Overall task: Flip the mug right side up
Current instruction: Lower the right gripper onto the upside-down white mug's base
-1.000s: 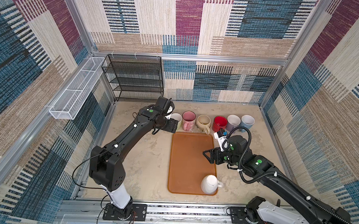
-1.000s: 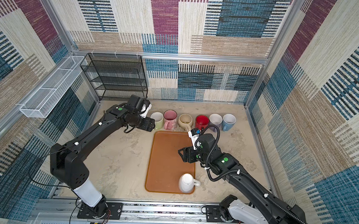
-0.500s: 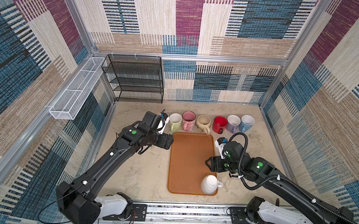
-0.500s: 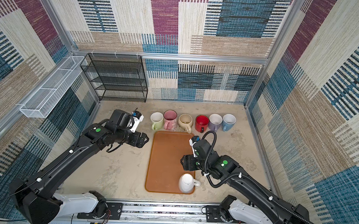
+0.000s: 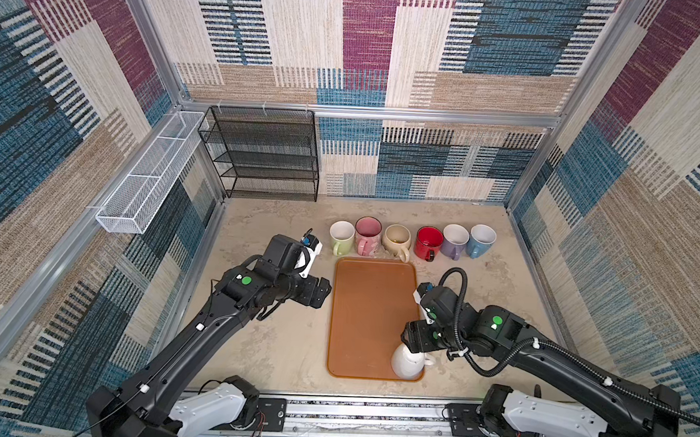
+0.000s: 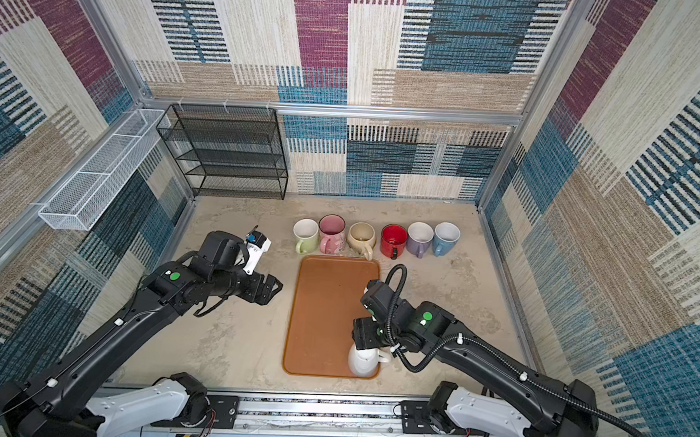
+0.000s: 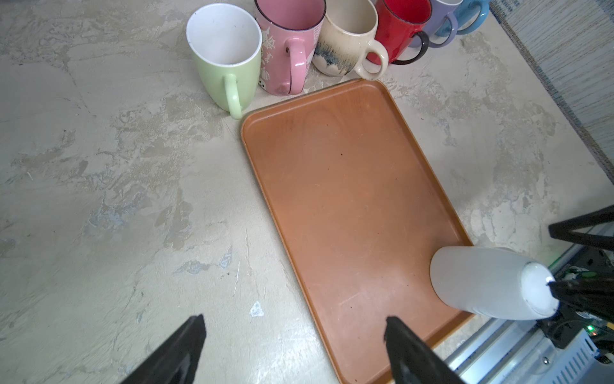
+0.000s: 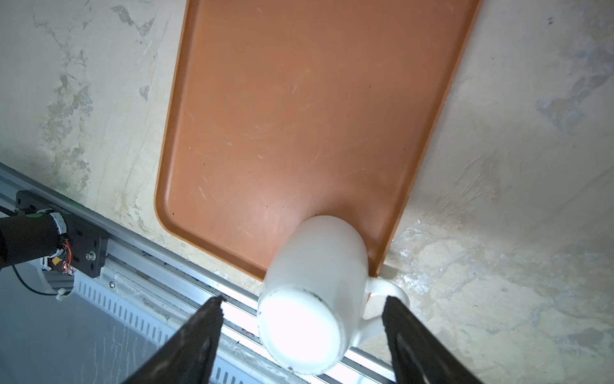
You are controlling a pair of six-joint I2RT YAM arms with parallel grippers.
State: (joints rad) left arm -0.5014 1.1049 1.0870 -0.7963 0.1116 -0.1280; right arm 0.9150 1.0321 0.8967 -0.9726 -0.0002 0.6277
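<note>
**Right arm poised over an upside-down white mug**

A white mug (image 5: pixel 408 362) stands mouth-down, base up, on the near right corner of an orange tray (image 5: pixel 365 308) that lies on a mottled beige table (image 5: pixel 266 339). Its handle (image 8: pixel 382 285) sticks out past the tray's right edge. The right gripper (image 8: pixel 304 299) hovers just above the mug. Its two black fingers are spread wide, one on each side of the body, and neither touches it. In the wrist view one finger sits very close to the handle.

The left gripper (image 7: pixel 294 320) hangs over bare table to the left of the tray, well apart from the mug. Its fingers are also spread wide and hold nothing. A row of six mugs (image 5: pixel 411 242) stands upright behind the far end of the tray.

The step in hand looks like the grasp. To do it well, the right fingers should come down on the smooth round body rather than on the handle, low enough to grip below the base rim. They should close evenly so the mug is not nudged off the tray's lip. The glaze will likely be slippery, so a firm squeeze is wise before lifting. The mug then needs to rise clear of the tray before the wrist rolls it over, so that the rim does not catch
</note>
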